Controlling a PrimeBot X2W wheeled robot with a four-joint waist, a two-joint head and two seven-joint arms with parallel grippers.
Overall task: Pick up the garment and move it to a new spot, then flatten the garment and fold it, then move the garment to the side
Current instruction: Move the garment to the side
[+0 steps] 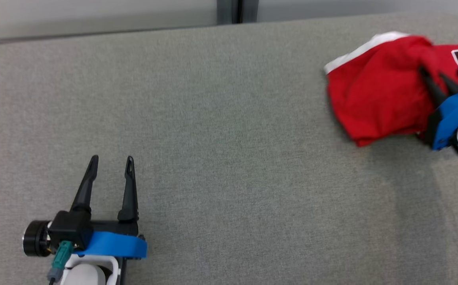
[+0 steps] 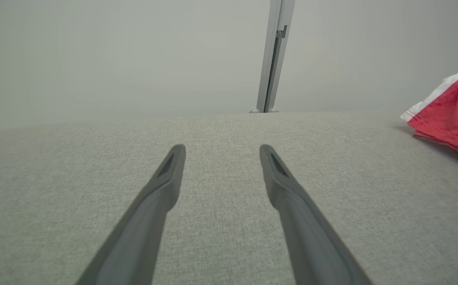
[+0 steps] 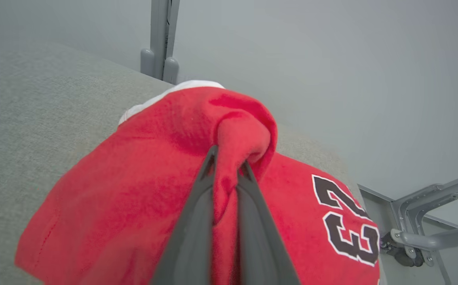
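The garment is seen in the head view bunched on the grey cloth surface, well to the right of the left gripper, whose fingers are held apart over bare cloth. The right gripper is blurred there, with its tips sunk in red fabric, so its grip cannot be judged from that view. The right wrist view makes it plain: a raised fold of the garment is pinched tight between the two fingers. Black numerals edged in white are seen just right of them. In the left wrist view a white-banded edge of the garment is shown far right of the spread fingers, and a grey post is seen beyond their tips.
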